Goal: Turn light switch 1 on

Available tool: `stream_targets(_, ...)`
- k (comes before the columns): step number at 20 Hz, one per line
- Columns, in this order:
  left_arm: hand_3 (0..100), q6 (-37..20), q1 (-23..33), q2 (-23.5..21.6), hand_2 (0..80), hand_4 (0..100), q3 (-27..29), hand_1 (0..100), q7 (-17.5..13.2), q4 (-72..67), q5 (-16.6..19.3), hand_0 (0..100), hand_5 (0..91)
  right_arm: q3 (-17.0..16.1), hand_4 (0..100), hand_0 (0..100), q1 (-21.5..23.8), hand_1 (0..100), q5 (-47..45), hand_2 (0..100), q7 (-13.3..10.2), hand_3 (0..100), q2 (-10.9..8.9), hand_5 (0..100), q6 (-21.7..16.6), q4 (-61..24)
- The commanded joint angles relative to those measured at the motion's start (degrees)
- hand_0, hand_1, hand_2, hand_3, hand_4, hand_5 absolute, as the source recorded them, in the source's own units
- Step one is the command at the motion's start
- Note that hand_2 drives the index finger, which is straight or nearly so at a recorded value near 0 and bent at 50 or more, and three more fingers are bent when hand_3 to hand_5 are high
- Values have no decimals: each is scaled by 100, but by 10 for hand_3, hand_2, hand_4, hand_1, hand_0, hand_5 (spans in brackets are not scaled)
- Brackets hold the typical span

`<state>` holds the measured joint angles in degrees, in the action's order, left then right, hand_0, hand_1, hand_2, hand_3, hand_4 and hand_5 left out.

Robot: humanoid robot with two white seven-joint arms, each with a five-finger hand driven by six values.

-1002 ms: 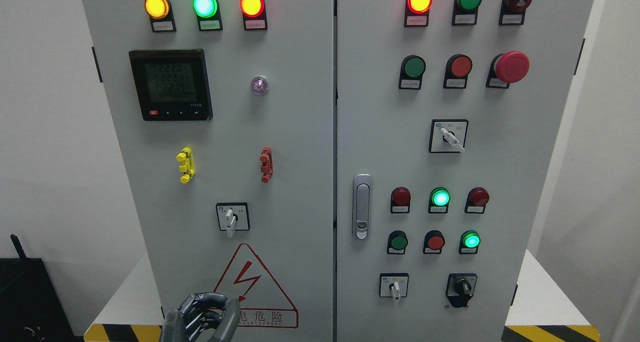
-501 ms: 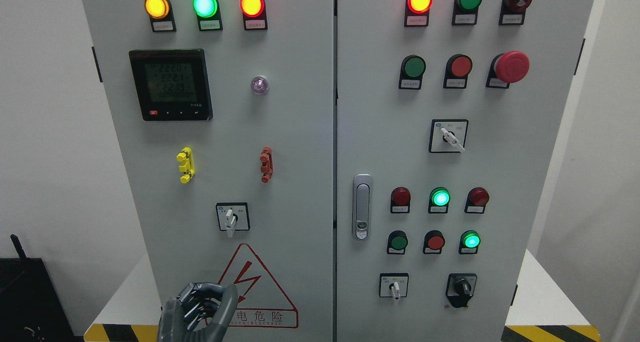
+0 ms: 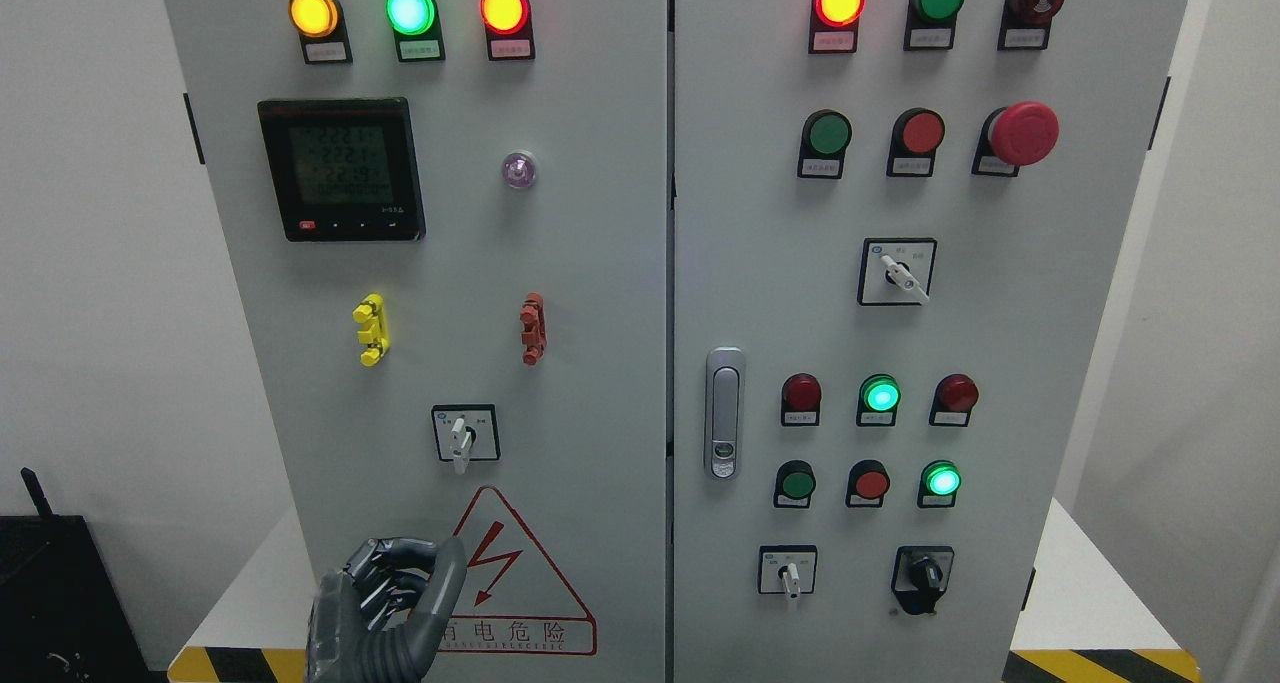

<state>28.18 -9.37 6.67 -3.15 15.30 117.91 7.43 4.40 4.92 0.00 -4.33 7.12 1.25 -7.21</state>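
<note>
Head view shows the left hand low on the left cabinet door, fingers curled together and holding nothing. The selector switch, probably light switch 1, sits above and slightly right of it, its white lever pointing down. No right hand shows.

- Your left hand, fingers curled and holding nothing, sits low before the warning triangle.
- Straight above it the door face is bare up to the rotary switch, whose white lever juts out.
- Higher, the yellow clip and red clip protrude, with flat panel between them.
- The door handle stands off to the right.
</note>
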Motion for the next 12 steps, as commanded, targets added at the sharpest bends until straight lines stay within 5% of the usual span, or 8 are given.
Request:
stream_targets(1, 664, 100, -196, 54, 527, 723, -54, 686, 52, -14, 4, 270, 550, 0, 0, 0, 0, 0, -141, 0, 2, 0, 0, 0, -2, 0)
stream_targets(12, 644, 250, -434, 72, 508, 719, -124, 650, 140, -40, -5, 178, 551, 0, 0, 0, 0, 0, -141, 0, 2, 0, 0, 0, -2, 0)
